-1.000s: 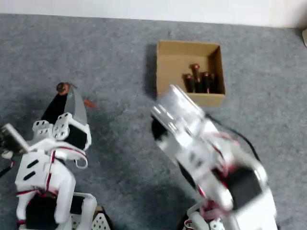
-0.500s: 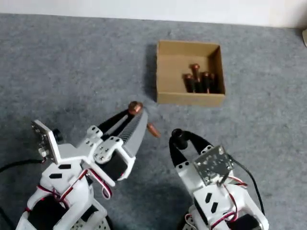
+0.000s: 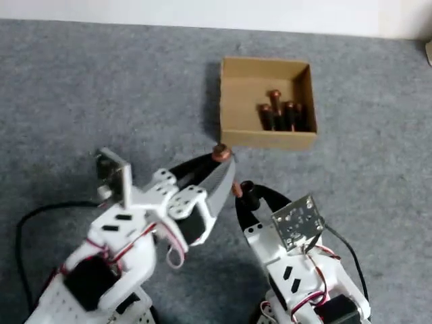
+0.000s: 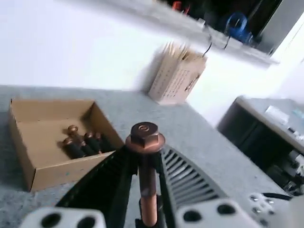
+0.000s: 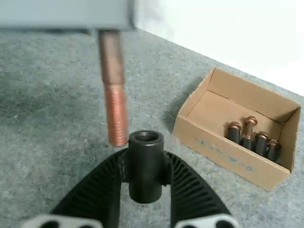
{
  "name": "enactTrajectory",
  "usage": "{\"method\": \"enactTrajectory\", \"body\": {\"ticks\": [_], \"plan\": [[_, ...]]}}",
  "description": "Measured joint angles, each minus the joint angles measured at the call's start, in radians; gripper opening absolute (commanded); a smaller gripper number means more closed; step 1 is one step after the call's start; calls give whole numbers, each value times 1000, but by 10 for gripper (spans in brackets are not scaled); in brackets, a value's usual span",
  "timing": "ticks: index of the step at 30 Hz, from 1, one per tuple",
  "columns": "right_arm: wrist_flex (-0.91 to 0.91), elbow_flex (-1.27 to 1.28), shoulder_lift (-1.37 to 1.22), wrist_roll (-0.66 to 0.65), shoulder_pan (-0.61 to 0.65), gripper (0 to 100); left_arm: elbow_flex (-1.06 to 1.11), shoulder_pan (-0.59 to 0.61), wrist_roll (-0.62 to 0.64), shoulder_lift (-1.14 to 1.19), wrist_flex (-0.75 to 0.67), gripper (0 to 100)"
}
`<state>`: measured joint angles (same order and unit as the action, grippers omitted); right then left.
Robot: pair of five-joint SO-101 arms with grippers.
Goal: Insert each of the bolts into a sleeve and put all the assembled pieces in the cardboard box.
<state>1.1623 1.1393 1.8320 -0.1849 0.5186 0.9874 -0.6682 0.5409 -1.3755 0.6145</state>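
Grey carpet [image 3: 135, 88], cardboard box [image 3: 270, 140], copper bolt [image 5: 114, 95] just beside black sleeve [image 5: 145, 166].

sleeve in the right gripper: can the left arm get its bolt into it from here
Probably yes: the bolt tip hangs just beside the open top of the sleeve, with nothing between them. It needs a small sideways shift first.

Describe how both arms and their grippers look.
The left arm and right arm have white shells, black motor blocks and red wires. The left gripper pairs a black finger with a grey one; the right gripper is black and ribbed. A black cable lies beside the left arm.
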Motion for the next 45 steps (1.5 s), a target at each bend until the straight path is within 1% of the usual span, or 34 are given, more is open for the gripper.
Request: {"method": "enactTrajectory", "body": {"ticks": [5,8,16,22,33,35,40,45], "plan": [[0,0,0,0,26,5,-2,8,-2,72,-48,6],[0,6,0,0,38,5,-2,8,-2,77,-60,6],[0,37,3,0,43,5,0,15,-2,80,-150,6],[0,37,3,0,43,5,3,15,-2,84,-155,6],[0,38,3,0,46,5,89,17,-2,83,-172,6],[0,38,3,-2,46,5,106,17,-2,84,-199,6],[0,38,3,-2,46,5,167,9,-2,89,-339,6],[0,38,3,-2,46,5,176,6,-2,89,-356,6]]}}
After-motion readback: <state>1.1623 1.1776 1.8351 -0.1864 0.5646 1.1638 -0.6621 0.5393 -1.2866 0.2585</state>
